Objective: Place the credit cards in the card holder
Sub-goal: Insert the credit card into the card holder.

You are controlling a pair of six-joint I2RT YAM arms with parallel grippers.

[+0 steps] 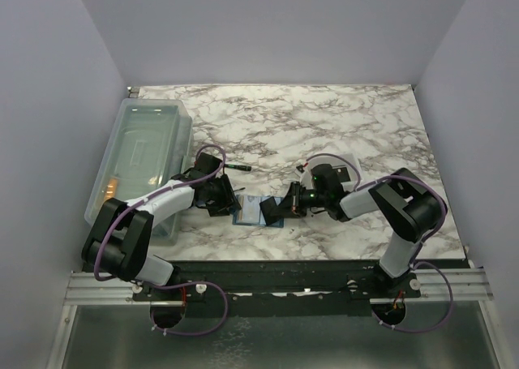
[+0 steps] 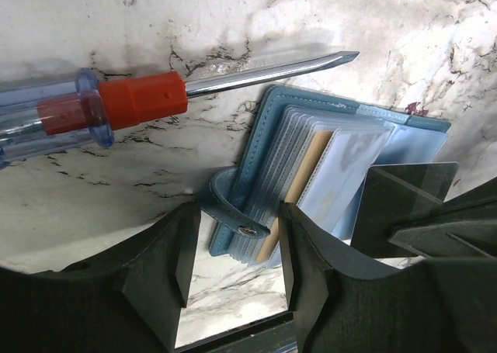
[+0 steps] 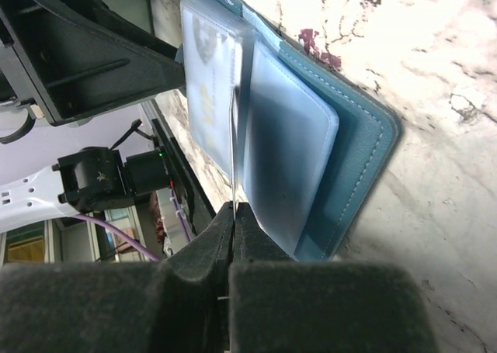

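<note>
Wallet (image 1: 248, 211) is lying open on the bench (image 1: 340, 117), near the front edge and right between the two arms. From the left wrist cam you can see the teal cover (image 2: 268, 140) with a fan of clear sleeves. One golden card (image 2: 311, 163) is already sitting in one of those sleeves. I can also make out a black card in the right hand.

Left hand (image 2: 238, 221) is half-closed. Its fingers (image 2: 186, 260) sit either side of the little snap tab (image 2: 233, 213) with marble showing in the gap. Can't say for sure if either finger actually touches the tab.

Right hand (image 3: 233, 213) comes in from the other side and is clenched on a black card, seen edge-on and standing up off the stack. The sleeves lie flat on the cover (image 3: 365, 136) to either side of it.

A screwdriver (image 2: 132, 101) with a clear handle and orange-red collar lies on the bench just behind the wallet, its tip pointing past the wallet's far corner. A big clear bin (image 1: 134, 142) sits off at the left edge.
</note>
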